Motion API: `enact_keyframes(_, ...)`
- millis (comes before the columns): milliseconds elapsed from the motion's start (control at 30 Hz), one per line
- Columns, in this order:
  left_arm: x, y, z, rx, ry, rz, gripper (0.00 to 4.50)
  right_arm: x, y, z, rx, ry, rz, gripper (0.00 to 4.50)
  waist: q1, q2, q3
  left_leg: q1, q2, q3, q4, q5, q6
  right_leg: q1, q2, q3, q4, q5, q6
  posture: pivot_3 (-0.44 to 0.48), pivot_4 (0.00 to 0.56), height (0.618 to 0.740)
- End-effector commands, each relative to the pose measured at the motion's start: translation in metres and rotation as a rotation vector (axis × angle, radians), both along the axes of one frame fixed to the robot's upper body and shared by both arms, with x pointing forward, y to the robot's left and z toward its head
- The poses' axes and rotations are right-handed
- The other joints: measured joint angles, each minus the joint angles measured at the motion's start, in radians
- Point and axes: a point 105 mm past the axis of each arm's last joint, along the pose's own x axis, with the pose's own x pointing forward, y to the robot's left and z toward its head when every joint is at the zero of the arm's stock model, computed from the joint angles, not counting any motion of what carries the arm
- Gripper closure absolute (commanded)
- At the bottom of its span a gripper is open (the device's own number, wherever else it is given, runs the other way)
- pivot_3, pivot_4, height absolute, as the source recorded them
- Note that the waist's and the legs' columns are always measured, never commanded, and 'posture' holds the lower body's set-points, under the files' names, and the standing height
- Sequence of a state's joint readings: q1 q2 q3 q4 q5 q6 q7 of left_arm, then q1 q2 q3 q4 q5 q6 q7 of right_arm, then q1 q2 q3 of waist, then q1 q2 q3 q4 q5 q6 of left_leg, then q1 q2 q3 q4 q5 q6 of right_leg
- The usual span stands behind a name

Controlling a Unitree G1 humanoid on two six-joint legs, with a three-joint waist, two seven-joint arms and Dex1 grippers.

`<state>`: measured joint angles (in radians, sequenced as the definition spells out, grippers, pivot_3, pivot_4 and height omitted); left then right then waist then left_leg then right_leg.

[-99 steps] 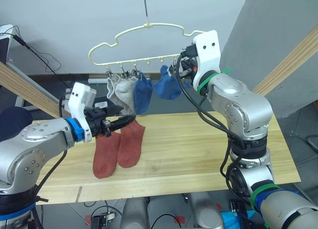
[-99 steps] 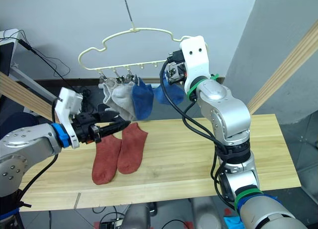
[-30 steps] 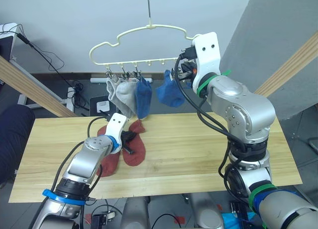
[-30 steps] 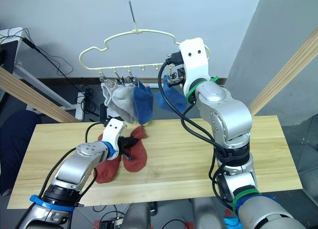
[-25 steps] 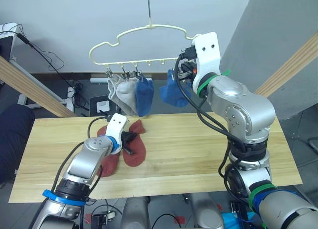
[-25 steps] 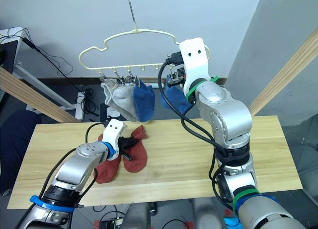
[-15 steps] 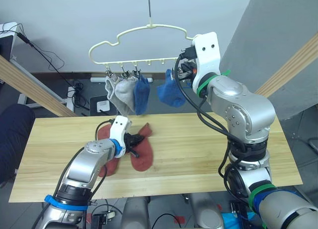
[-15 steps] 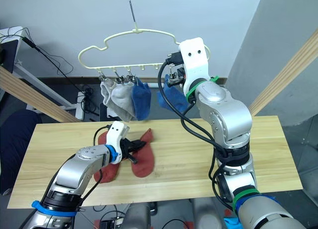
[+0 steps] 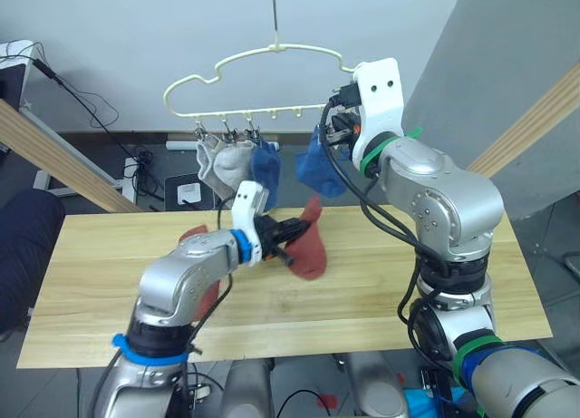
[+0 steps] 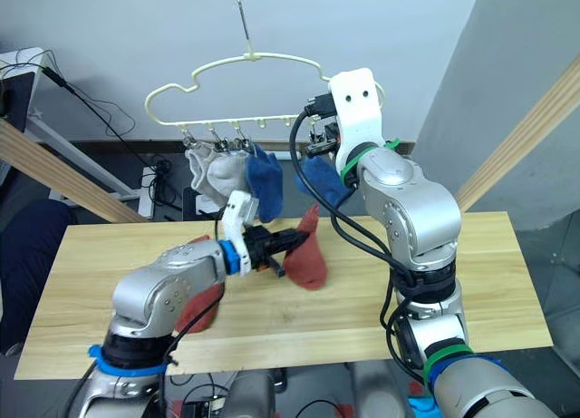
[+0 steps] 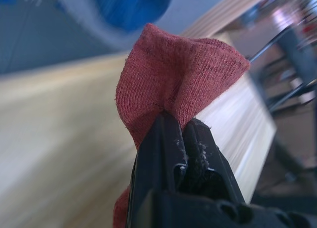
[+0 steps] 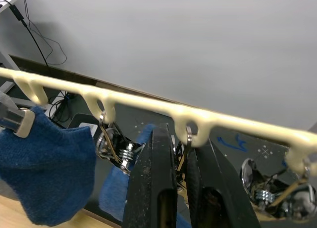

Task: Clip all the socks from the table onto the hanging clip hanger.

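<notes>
A: Left tool (image 11: 178,131)?
B: Fingers pinched tight on one rust-red sock (image 9: 309,243), held clear above the worktop (image 9: 381,291), just below the clip hanger (image 9: 263,69).

A: Right tool (image 12: 181,154)?
B: Up at the hanger's clip row, fingers nearly together around a silver clip (image 12: 188,139), beside a hung blue sock (image 9: 319,169).

A: Remaining stock?
B: Second rust-red sock (image 10: 195,309) flat on worktop; two grey socks (image 9: 222,164), another blue sock (image 9: 265,169) clipped.

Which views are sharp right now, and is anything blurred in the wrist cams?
Left wrist view: the rust-red sock and the left gripper are sharp, the table and background smeared. Right wrist view: the clip hanger is crisp, the blue sock slightly soft. Both eye views are evenly lit.
</notes>
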<state>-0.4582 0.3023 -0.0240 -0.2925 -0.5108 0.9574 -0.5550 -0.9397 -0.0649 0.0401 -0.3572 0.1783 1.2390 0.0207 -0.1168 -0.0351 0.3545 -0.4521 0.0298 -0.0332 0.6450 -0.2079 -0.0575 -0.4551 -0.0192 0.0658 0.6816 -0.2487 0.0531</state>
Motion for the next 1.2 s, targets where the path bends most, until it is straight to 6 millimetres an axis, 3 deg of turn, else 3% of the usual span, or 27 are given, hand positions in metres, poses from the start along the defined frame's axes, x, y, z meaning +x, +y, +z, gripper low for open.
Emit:
enact_keyframes(33,0.003,-0.005,0.015,-0.042,-0.039,0.000,4.48,-0.008,0.003,0.020,0.019,-0.074,0.018,4.50,-0.001,0.000,0.000,0.000,0.000,0.000,0.000,0.000,0.000,0.000,0.000,0.000,0.000,0.000,0.000,-0.219,0.382,0.740)
enact_keyframes(200,0.008,-0.016,0.029,-0.077,-0.068,-0.005,4.48,-0.007,0.005,0.022,0.024,-0.073,0.024,4.50,-0.018,0.000,0.000,0.000,0.000,0.000,-0.001,0.000,0.000,0.000,0.000,0.000,0.000,0.000,0.000,-0.214,0.382,0.740)
enact_keyframes(367,0.008,-0.025,0.031,-0.096,-0.078,-0.001,4.48,-0.008,0.006,0.022,0.014,-0.069,0.034,4.50,-0.023,0.000,0.000,0.000,0.000,0.000,-0.001,0.000,0.000,0.000,0.000,0.000,0.000,0.000,0.000,-0.214,0.386,0.740)
enact_keyframes(1200,0.032,-0.032,0.047,-0.105,-0.164,0.075,4.48,-0.009,0.008,0.022,0.020,-0.063,0.034,4.50,-0.023,0.000,0.000,0.000,0.000,0.000,-0.001,0.000,0.000,0.000,0.000,0.000,-0.001,0.000,0.000,-0.220,0.394,0.740)
